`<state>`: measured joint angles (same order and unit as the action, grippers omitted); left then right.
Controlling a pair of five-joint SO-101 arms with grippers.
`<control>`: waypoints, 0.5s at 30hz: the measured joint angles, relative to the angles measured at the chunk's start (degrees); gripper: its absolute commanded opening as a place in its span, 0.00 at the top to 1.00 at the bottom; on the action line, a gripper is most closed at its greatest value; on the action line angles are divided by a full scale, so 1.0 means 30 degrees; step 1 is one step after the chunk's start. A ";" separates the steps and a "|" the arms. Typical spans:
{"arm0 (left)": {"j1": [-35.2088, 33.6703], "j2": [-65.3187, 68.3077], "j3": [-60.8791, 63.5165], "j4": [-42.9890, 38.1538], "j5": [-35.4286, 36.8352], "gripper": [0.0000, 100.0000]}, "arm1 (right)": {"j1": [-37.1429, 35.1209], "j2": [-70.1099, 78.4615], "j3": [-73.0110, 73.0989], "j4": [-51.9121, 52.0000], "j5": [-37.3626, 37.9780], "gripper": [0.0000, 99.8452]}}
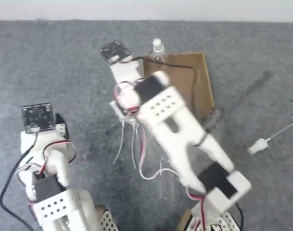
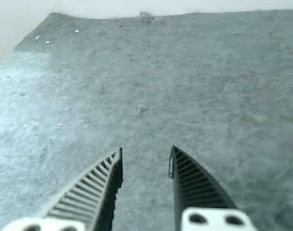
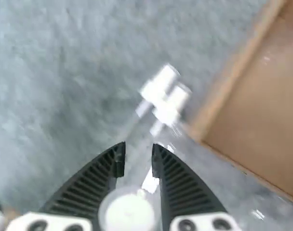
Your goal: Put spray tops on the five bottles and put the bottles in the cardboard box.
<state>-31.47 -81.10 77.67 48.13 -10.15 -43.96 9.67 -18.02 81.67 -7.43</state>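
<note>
The right gripper [image 3: 138,151] is nearly closed. A bottle with a white spray top [image 3: 163,94] stands at the far left edge of the cardboard box [image 3: 262,120]. The left gripper [image 2: 145,159] hangs half open and holds nothing, near left over grey carpet [image 2: 185,72].

One cardboard box [image 1: 205,82], three loose spray tops [image 1: 258,145], at least two bottles [image 1: 157,49] [image 1: 169,184]
</note>
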 measured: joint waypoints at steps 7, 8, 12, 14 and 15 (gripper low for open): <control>-0.0322 0.0000 0.0000 0.0117 -0.0440 0.86 | -0.0674 0.4806 -0.3341 -0.2549 -0.4454 0.91; -0.0322 0.0000 0.0205 0.0117 -0.0440 0.86 | -0.0733 0.5480 -0.3604 -0.2872 -0.4982 0.90; -0.0322 0.0000 0.1055 0.0117 -0.0440 0.86 | -0.0967 0.7267 -0.4571 -0.3399 -0.6037 0.85; -0.0322 0.0000 0.1524 0.0117 -0.0440 0.86 | -0.1026 0.7648 -0.4982 -0.3516 -0.6154 0.85; -0.0293 0.0000 0.1612 0.0117 -0.0440 0.86 | -0.1026 0.7766 -0.5128 -0.3516 -0.6183 0.85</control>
<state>-32.35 -81.10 82.51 48.48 -11.47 -47.03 32.97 -33.41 71.12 -25.98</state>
